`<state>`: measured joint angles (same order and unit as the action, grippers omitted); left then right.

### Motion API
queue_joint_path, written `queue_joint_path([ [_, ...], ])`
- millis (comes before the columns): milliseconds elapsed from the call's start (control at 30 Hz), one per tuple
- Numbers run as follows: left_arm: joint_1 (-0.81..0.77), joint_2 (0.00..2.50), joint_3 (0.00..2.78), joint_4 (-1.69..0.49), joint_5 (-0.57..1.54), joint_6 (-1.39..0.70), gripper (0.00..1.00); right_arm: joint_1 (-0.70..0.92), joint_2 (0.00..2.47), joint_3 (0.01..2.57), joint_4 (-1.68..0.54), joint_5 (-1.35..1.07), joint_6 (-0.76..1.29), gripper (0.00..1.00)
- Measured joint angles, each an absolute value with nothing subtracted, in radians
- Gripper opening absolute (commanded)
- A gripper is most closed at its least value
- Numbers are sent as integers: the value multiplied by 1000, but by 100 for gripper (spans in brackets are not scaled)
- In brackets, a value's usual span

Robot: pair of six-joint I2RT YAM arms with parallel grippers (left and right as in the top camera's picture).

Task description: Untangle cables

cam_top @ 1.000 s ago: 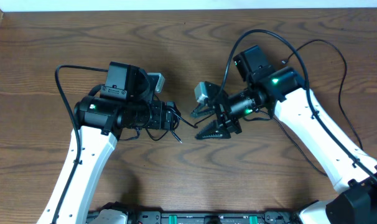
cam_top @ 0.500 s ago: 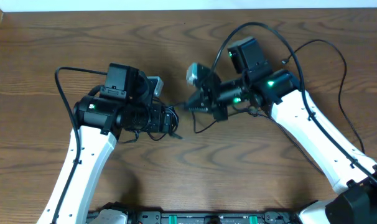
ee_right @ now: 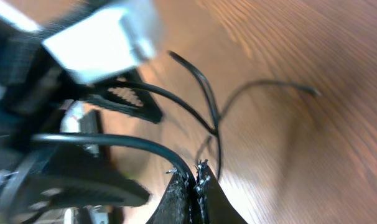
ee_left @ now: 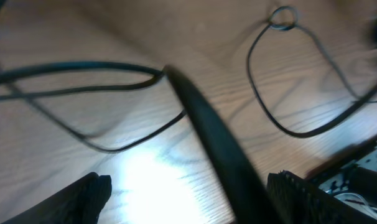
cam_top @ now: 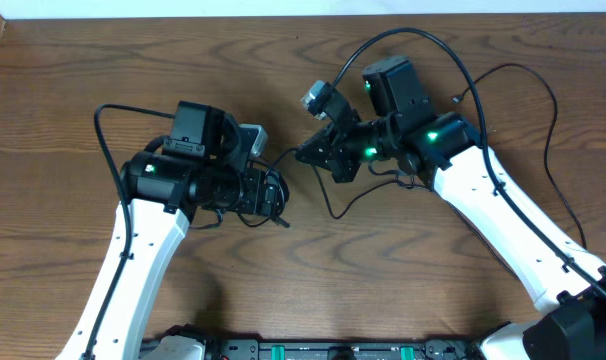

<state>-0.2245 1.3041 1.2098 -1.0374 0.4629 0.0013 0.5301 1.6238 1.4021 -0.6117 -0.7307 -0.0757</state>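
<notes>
- Cables: thin black cords lie on the bench around its middle, between your two arms, and some also run out beyond the right arm toward the right edge.
- Bench: dark wood grain, with its far edge against a pale strip at the top of the overhead view.
- Right arm: white, reaching in from the near right corner toward the middle. A thick black wire loops over its wrist.
- Left arm: white, coming up from the near edge on the left, with its wrist turned toward the right arm. Another thick wire arcs along its outer side.
- Left jaws: wide apart, one finger in each lower corner of your left wrist view. Cable loops cross the bench beyond them. A blurred dark bar runs diagonally through the gap, and you cannot tell what it is.
- Right jaws: pressed together, the fingertips meeting on a black cable strand that runs into the pinch. A thinner cord curls just past the tips.
- Pale box: sits on the left wrist, near the right jaws.
- Loose cord end: lies just on the near side of the left jaws.
</notes>
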Motion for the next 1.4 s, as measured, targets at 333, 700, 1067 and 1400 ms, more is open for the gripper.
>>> queue_joint_path([
  [333,-227,1306,1209,-789,593,-74,88,526,1679,1407,-774,-568,-84,1],
  [700,-228,1306,1209,-784,791,-9,93,456,1695,1407,-813,-456,-89,1],
  [1067,-227,1307,1209,-984,1034,284,99,413,1695,1407,-667,-537,-83,1],
  [1400,-220,1297,1209,-719,1264,269,99,391,1738,1407,-836,-409,-72,1],
])
